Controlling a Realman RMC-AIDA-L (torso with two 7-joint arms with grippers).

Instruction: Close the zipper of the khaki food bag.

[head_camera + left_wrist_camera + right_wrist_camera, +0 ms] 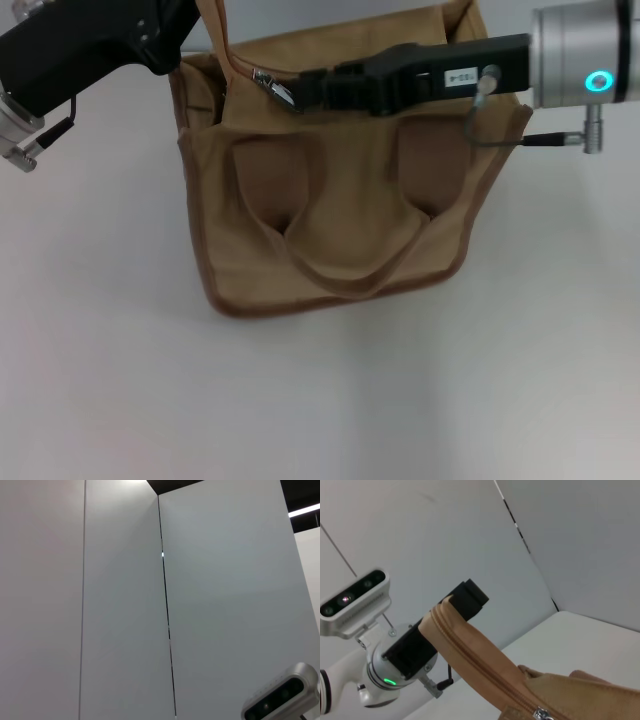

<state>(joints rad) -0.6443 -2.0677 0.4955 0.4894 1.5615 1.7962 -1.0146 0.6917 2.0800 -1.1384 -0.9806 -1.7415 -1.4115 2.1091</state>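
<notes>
The khaki food bag point(330, 230) stands on the white table, front pocket and strap handles facing me. My left gripper point(197, 18) reaches in from the upper left and is shut on the raised end of the bag's top; the right wrist view shows it point(451, 602) pinching that tan strip. The zipper point(470, 662) runs down from there to its silver pull tab point(540, 713). From the right, my right gripper point(293, 92) lies across the bag's top, its fingers slightly open at the pull tab point(268, 80) near the bag's left end. The left wrist view shows none of this.
Bare white table point(500, 380) lies in front of and beside the bag. The right arm's cable point(480, 130) hangs over the bag's right corner. Grey wall panels point(125, 605) and a grey camera housing point(285, 697) fill the left wrist view.
</notes>
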